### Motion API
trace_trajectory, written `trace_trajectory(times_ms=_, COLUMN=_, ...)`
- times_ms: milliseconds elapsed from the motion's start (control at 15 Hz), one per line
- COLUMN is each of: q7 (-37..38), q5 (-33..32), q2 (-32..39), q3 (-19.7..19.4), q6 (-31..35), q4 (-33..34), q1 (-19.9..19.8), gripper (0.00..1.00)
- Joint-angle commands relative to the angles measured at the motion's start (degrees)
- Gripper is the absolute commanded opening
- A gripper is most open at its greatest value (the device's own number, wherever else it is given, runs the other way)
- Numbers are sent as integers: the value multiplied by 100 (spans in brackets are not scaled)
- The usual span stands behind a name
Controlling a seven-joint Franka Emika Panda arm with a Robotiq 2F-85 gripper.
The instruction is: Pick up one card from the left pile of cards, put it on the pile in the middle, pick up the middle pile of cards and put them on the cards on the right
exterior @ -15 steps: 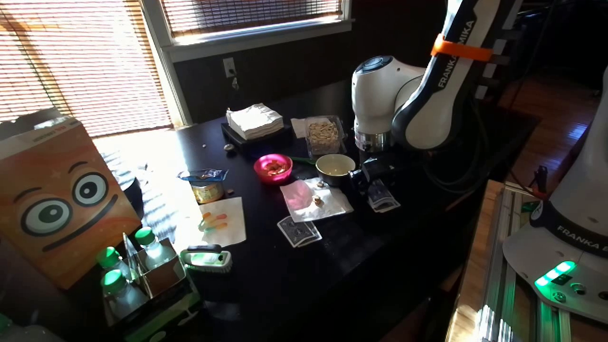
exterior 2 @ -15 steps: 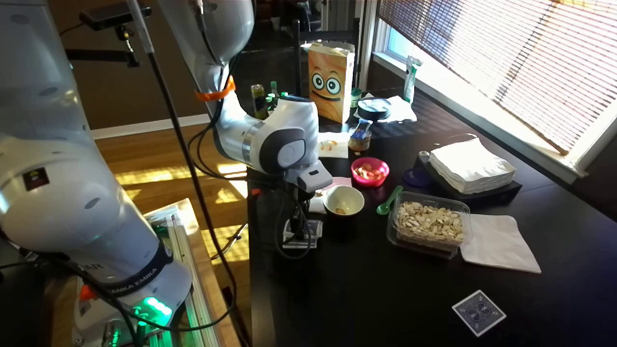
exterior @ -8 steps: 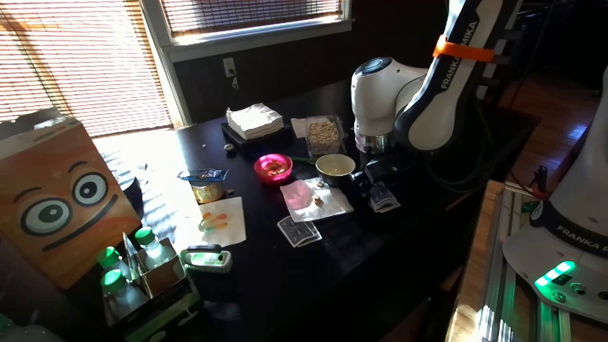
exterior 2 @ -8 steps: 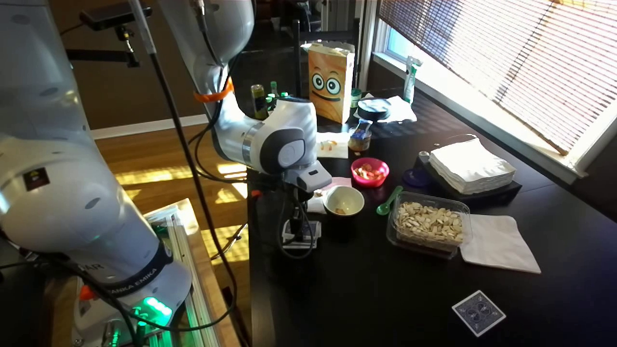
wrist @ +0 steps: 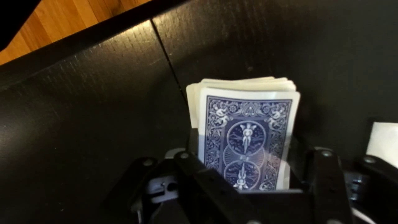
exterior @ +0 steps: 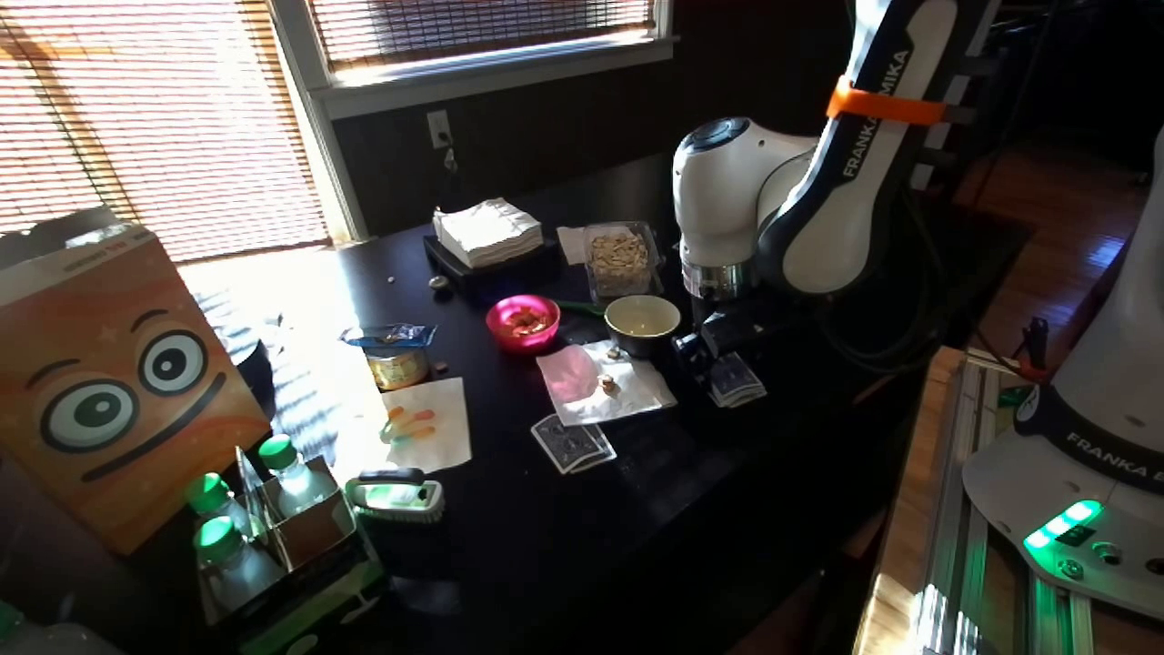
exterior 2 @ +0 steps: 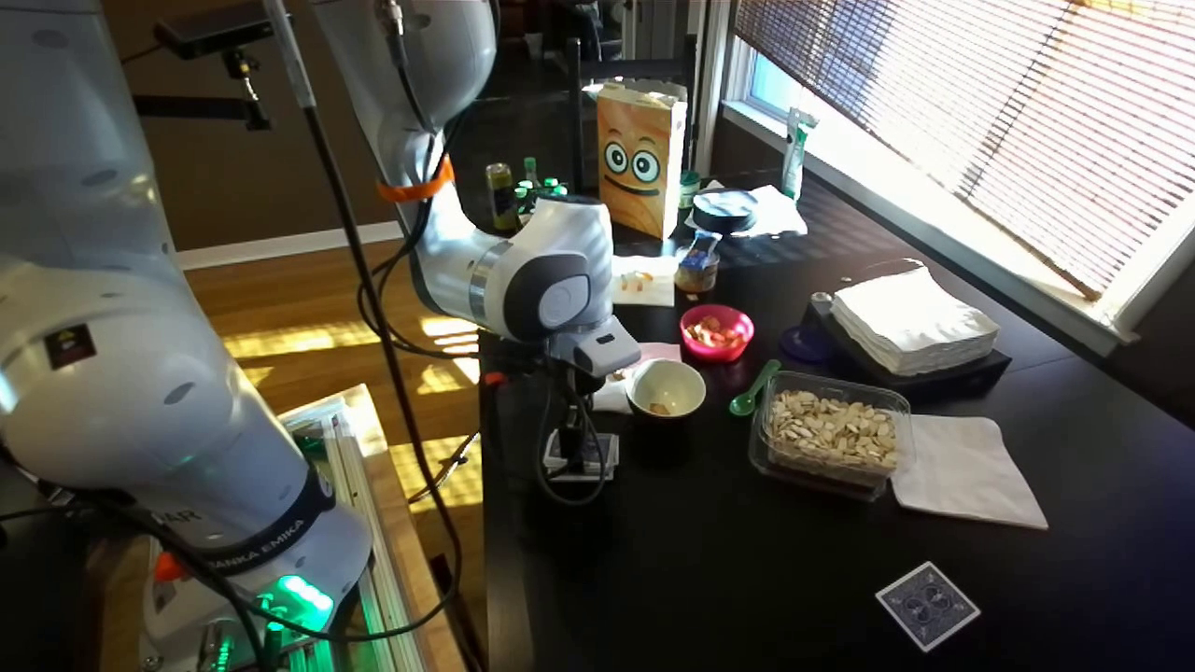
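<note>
The middle pile of blue-backed cards (wrist: 245, 118) lies on the dark table, its lower cards fanned slightly past the top one. It shows in both exterior views (exterior: 738, 382) (exterior 2: 602, 455), partly covered by the gripper. My gripper (wrist: 244, 143) is open and low over this pile, a finger at each long side; whether either finger touches the cards is unclear. A second pile (exterior: 573, 443) lies beside a napkin, and the arm hides it in an exterior view. A single blue-backed card (exterior 2: 928, 607) lies apart near the almond tub.
A white bowl (exterior 2: 666, 388) stands close to the gripper, with a pink bowl (exterior: 523, 323) beyond it. A napkin with small bits (exterior: 627, 391) lies between the piles. A clear tub of flakes (exterior 2: 831, 434), a green spoon (exterior 2: 754, 388) and a napkin stack (exterior: 488, 234) are further off.
My gripper has come down a little and shifted slightly over the middle pile, and more of the cards shows in an exterior view. The upper cards themselves have moved slightly toward my base.
</note>
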Motion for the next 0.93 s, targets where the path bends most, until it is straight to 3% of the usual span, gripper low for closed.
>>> trace_trajectory(times_ms=0, q7=-47, q5=-83, q2=19, q3=26, q6=16, q4=7, q1=-31, gripper=93)
trace_trajectory(times_ms=200, q7=-52, q5=-115, q2=0, q3=18, q6=7, q4=7, q1=-13, gripper=100)
trace_trajectory(times_ms=867, q7=-32, q5=-137, q2=-94, q3=38, q6=-59, q4=8, q1=44, gripper=100)
